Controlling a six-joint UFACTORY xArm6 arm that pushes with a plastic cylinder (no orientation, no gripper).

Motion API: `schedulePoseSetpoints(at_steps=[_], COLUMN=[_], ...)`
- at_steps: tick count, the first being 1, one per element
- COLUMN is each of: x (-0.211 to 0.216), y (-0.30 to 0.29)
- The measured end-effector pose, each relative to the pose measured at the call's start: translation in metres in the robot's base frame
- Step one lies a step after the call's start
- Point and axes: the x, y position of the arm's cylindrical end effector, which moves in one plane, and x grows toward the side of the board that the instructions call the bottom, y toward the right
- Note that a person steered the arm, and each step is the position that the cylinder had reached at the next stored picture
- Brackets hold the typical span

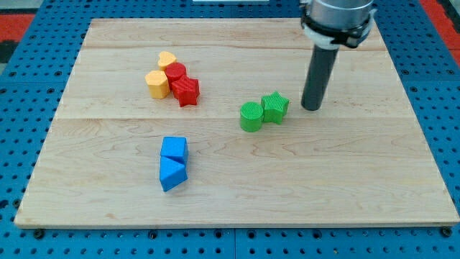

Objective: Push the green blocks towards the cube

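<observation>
Two green blocks sit side by side near the board's middle: a green cylinder (pixel 251 116) and, touching it on the view's right, a green star (pixel 275 106). My tip (pixel 312 108) rests on the board just to the right of the green star, a small gap apart. A blue cube (pixel 174 149) lies at lower left of the middle, with a blue wedge-shaped block (pixel 172 173) touching it below.
A cluster sits at upper left: a yellow heart (pixel 167 60), a yellow hexagon (pixel 157 83), a red cylinder (pixel 176 72) and a red star (pixel 186 90). The wooden board (pixel 359 180) lies on a blue pegboard surface.
</observation>
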Motion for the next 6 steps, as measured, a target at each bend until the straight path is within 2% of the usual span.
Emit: schedulePoseSetpoints(at_steps=[1, 2, 3, 5, 6], x=[0.006, -0.008, -0.002, 0.047, 0.022], y=[-0.015, -0.031, -0.087, -0.182, -0.182])
